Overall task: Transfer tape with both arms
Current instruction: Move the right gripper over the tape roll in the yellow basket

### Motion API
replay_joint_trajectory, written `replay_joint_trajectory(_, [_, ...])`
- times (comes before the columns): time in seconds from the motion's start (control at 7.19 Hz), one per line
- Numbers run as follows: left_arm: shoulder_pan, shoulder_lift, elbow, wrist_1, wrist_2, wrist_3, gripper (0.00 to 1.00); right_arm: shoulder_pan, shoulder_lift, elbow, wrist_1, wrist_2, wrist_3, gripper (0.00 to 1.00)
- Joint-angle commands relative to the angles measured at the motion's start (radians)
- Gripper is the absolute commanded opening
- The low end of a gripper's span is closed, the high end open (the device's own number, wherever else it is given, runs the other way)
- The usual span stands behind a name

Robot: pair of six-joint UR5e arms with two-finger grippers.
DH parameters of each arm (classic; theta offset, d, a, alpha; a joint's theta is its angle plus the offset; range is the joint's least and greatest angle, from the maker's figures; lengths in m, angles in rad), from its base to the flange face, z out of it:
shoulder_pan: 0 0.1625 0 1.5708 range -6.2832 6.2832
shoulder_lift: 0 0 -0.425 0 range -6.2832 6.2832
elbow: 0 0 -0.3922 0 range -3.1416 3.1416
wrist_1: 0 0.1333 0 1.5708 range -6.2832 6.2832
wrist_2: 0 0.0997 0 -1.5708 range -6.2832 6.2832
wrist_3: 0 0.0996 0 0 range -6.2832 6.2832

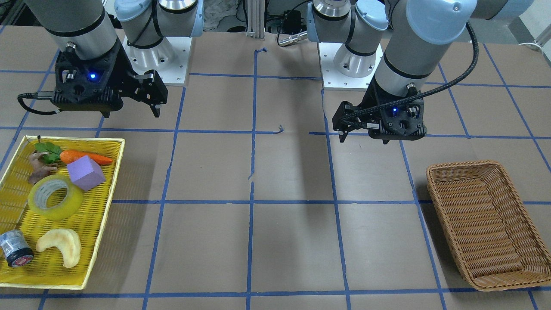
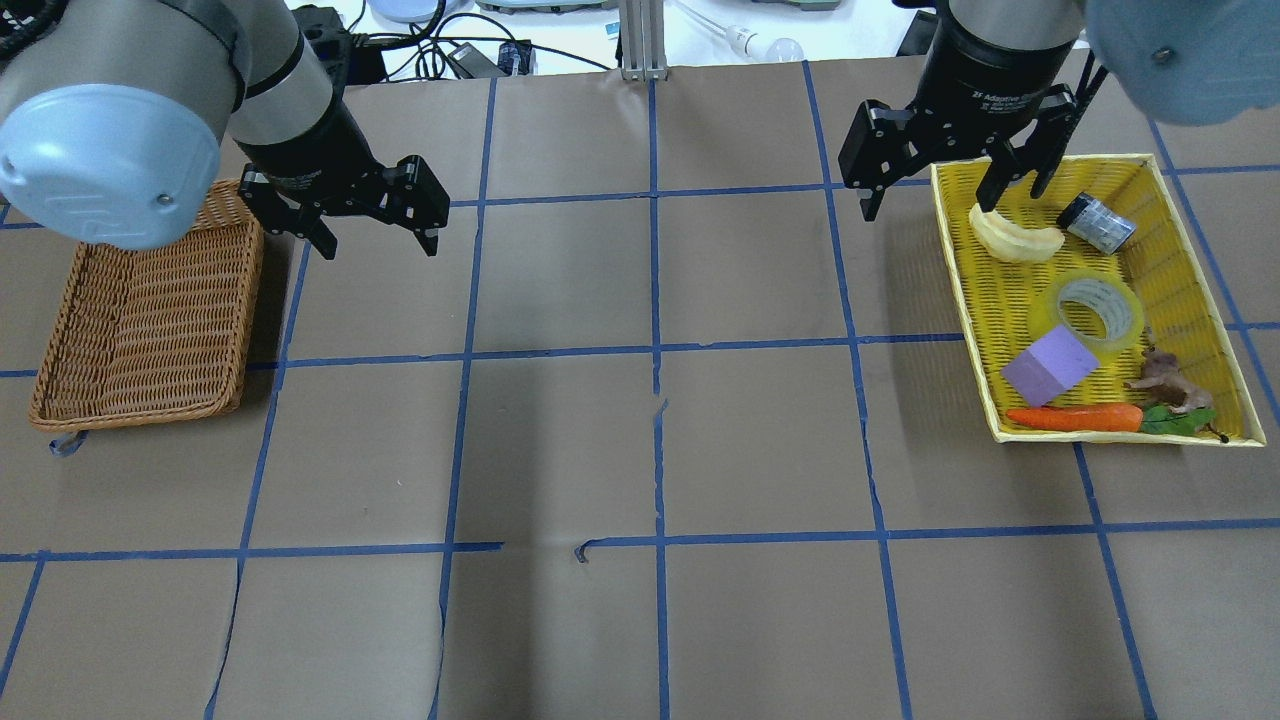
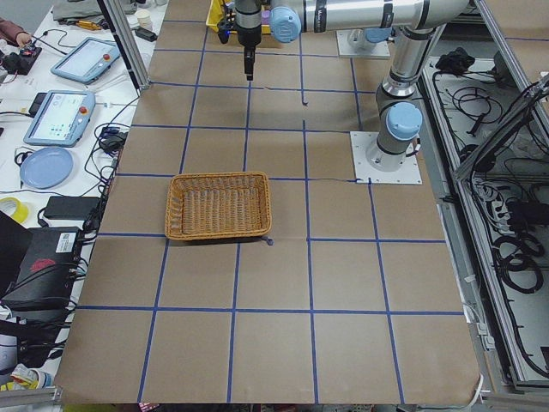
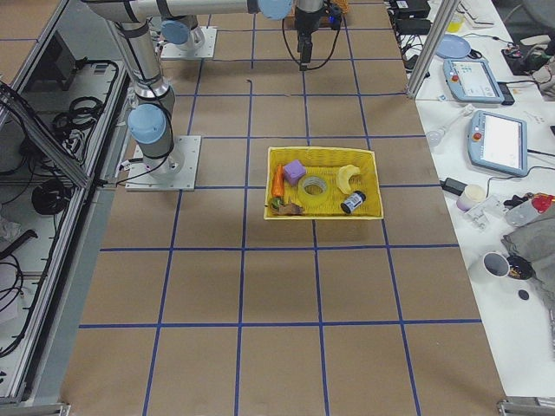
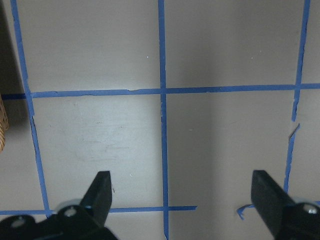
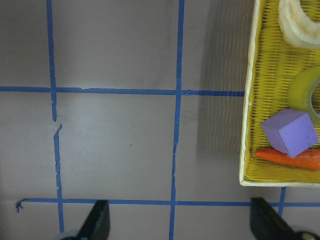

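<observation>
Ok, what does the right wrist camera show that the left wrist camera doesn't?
Right wrist only: a corner of the yellow tray, holding the purple block, the carrot and part of the tape. Left wrist only: a sliver of the wicker basket. Both: the table with blue grid lines, and the open fingertips of the left hand and the right hand respectively.

The brown table is crossed by a blue grid. The tape is tinted translucent yellow, the woven tray bright yellow, the wicker basket tan.
</observation>
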Motion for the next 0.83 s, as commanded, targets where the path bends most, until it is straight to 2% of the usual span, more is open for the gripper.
replay_joint_trajectory(0.0, [0.0, 0.0, -0.001, 0.0, 0.0, 0.0, 1.0, -0.01, 0.0, -0.024, -0.002, -0.003, 0.0, 1.0])
replay_joint_trajectory(0.7, [0.0, 0.002, -0.002, 0.0, 0.0, 0.0, 1.0, -0.075, 0.002, -0.021, -0.006, -0.015, -0.015, 1.0])
